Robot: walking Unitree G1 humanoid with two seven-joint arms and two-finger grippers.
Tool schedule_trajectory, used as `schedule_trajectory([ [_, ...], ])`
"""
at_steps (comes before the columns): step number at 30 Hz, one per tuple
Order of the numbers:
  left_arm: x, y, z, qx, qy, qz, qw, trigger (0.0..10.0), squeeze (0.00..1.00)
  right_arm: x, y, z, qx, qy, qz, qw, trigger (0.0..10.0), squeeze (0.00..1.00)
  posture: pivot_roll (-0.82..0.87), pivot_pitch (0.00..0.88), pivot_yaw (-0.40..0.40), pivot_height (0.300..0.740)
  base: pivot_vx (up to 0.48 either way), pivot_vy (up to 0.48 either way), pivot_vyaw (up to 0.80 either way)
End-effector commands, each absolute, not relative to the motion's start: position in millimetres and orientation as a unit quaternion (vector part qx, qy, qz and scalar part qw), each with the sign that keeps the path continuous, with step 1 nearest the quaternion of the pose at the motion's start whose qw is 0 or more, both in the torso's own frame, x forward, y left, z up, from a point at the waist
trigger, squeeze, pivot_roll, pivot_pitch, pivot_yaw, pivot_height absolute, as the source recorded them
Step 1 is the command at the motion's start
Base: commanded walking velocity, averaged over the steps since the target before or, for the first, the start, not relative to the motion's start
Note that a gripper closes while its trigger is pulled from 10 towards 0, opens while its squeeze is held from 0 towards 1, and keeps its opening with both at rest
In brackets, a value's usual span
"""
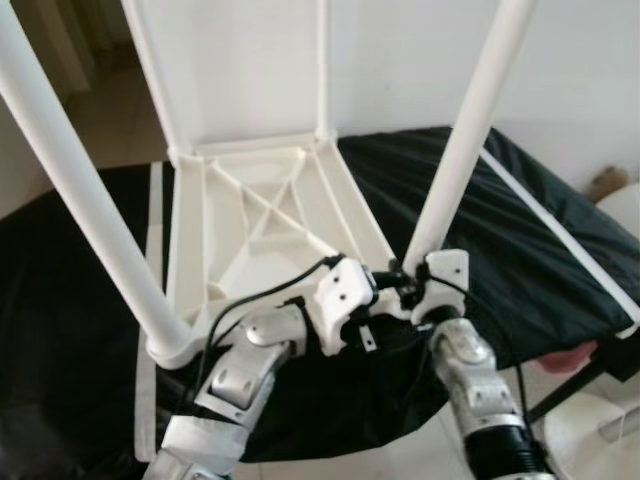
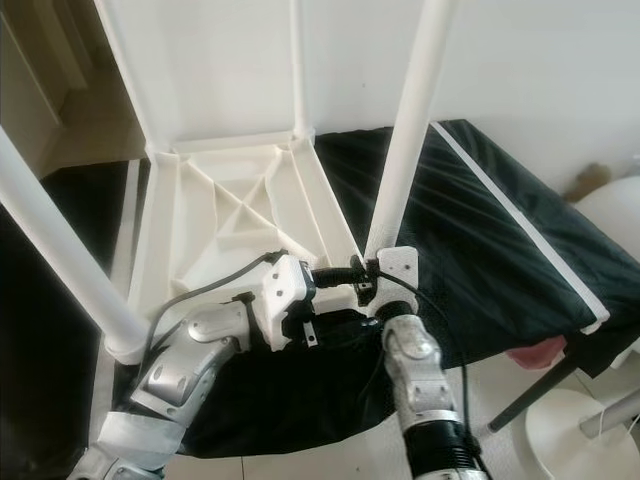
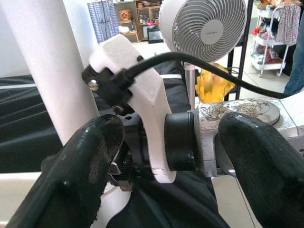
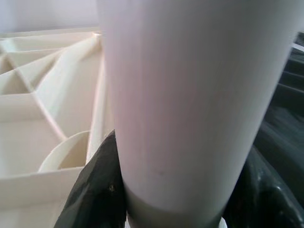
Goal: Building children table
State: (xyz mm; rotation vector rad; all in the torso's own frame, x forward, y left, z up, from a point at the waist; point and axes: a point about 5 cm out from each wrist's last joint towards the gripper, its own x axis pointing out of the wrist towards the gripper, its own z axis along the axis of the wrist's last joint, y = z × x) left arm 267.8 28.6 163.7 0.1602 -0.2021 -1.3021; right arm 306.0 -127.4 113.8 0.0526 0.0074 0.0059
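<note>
A black cloth (image 1: 520, 240) with white stripes covers the low surface below a plain white wall (image 1: 400, 60); pale floor tiles (image 1: 110, 120), a white fan (image 3: 204, 26) before cluttered shelves (image 3: 137, 19)

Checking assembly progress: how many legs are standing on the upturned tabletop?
4. Near left leg; near right leg, with the right end effector shut on its base; far left leg; far right leg. All stand at corners of the tabletop.

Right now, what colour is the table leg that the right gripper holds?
White. The table leg shows best in the left eye view, with the right gripper at its base.
</note>
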Motion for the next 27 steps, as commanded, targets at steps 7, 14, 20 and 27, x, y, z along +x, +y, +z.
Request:
schedule_trajectory([
  [7,275,36,167,0.082,-0.102,-0.566,0.814,10.0,0.00,303,-110,115,0.046,0.012,0.009,0.999,10.0,0.00,-0.02,0.013,0.012,0.740,0.000,0.000,0.00],
  [14,277,38,166,0.087,-0.110,-0.548,0.825,10.0,0.00,299,-114,124,0.059,-0.013,0.027,0.998,10.0,1.00,-0.01,0.014,0.004,0.740,0.000,0.000,0.00],
  [20,291,43,168,0.069,-0.118,-0.485,0.864,10.0,0.00,298,-128,134,0.040,-0.034,0.027,0.998,10.0,0.68,-0.01,0.014,-0.002,0.740,0.000,0.000,0.00],
  [27,306,56,170,0.047,-0.113,-0.411,0.904,10.0,0.00,292,-134,129,0.017,-0.025,0.027,0.999,10.0,0.00,-0.01,0.013,-0.004,0.740,0.000,0.000,0.00],
])
